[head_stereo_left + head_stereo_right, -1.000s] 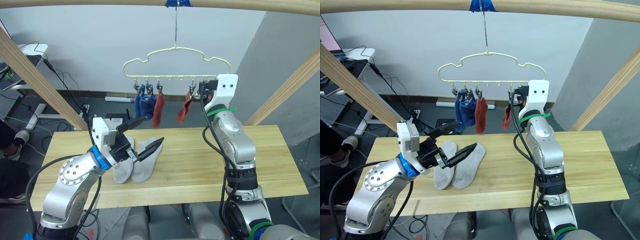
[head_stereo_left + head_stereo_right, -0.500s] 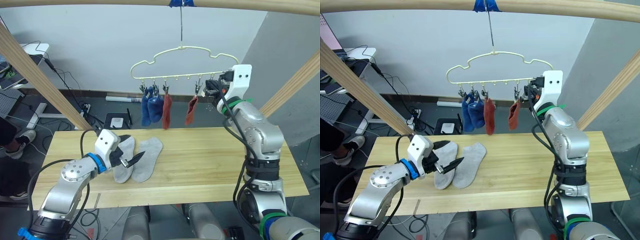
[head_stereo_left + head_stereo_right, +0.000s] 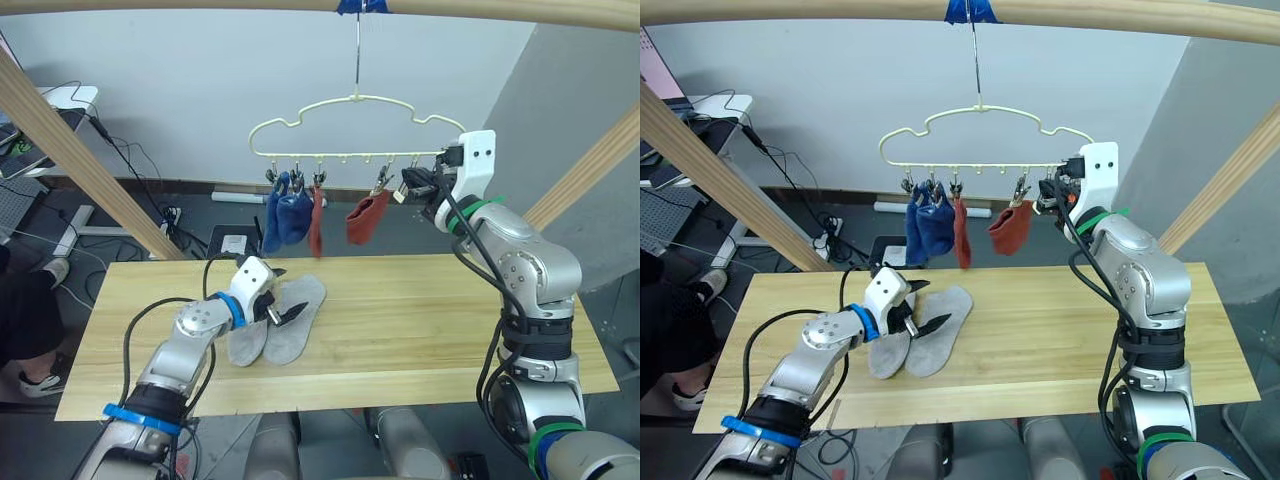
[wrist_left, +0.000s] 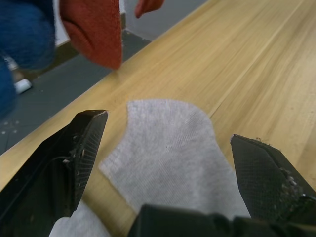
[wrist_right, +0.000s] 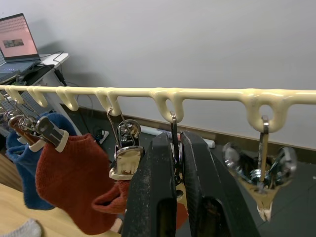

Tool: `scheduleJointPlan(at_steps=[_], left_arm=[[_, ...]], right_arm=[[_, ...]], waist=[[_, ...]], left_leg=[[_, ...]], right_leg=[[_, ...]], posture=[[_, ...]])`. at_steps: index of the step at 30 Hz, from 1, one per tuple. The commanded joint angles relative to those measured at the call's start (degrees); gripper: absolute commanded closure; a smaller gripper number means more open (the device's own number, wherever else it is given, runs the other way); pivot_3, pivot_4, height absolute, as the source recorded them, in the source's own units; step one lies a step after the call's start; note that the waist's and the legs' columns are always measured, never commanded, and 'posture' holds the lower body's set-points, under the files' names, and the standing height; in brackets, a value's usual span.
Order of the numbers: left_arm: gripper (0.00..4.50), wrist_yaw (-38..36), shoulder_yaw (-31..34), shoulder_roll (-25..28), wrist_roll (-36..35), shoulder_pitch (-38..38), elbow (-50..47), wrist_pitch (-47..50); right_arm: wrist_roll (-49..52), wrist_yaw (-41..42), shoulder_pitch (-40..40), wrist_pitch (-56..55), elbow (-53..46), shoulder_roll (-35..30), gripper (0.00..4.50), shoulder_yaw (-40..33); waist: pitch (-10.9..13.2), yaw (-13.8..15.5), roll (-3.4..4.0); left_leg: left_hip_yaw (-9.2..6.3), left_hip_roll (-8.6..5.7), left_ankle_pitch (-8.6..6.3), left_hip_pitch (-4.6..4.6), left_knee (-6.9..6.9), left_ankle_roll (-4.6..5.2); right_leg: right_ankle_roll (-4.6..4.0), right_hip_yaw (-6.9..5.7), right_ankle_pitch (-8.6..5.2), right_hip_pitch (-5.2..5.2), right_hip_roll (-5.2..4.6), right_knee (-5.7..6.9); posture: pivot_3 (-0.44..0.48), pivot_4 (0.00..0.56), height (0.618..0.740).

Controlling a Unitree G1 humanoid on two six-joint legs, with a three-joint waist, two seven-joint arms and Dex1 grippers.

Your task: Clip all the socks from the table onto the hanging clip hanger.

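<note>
Spread wide, the left gripper (image 4: 163, 163) hovers low over the two grey socks (image 3: 275, 325), which lie side by side on the table (image 3: 420, 320), one finger on each side of the right-hand one's cuff. Further back, the right gripper (image 5: 174, 163) is pinched tight on a clip hanging from the hanger (image 3: 355, 125). Two blue socks (image 3: 283, 212) and two red socks (image 3: 345, 218) already hang there. By my count four are up and the grey pair remains.
</note>
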Motion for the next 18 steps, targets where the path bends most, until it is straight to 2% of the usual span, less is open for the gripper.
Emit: scheduleJointPlan(at_steps=[1, 8, 11, 18], left_arm=[[0.00, -1.40, -3.43, -0.64, 4.29, -2.80, 7.79, -1.20], [0.00, -4.24, -6.35, -2.12, 7.31, -6.22, 15.38, -2.32], [0.60, -5.10, -5.97, -2.86, 7.02, -6.55, 15.93, -2.83], [2.80, -6.18, -5.83, -3.31, 7.56, -5.97, 15.04, -4.31]], right_arm=[[0.49, -0.96, -0.58, 0.93, -1.79, -0.75, 4.49, -1.35], [1.00, -1.65, -0.63, 2.01, -2.59, -1.13, 4.49, -1.79], [1.19, -1.97, -0.26, 2.64, -3.35, -1.28, 4.50, -2.04], [1.49, -1.87, 0.02, 3.40, -3.43, -2.03, 4.50, -2.56]], waist=[[0.00, -0.08, 0.00], [-0.04, 0.06, 0.05], [-0.08, 0.05, 0.09], [-0.08, -0.05, 0.10]], left_leg=[[0.01, 0.00, 0.00, 0.00, 0.00, 0.00], [-0.02, -0.03, 0.00, 0.01, 0.10, 0.00], [-0.03, -0.03, 0.00, 0.01, 0.10, 0.00], [-0.04, -0.03, 0.00, 0.01, 0.13, 0.00]], right_leg=[[0.00, 0.00, 0.00, 0.00, 0.00, 0.01], [0.04, 0.00, 0.02, 0.08, -0.01, 0.01], [0.04, -0.01, 0.02, 0.09, -0.01, 0.03], [0.04, -0.02, 0.02, 0.09, -0.01, 0.05]], posture=[[-0.128, 0.239, 0.740], [-0.156, 0.233, 0.740], [-0.161, 0.236, 0.740], [-0.161, 0.243, 0.740]])
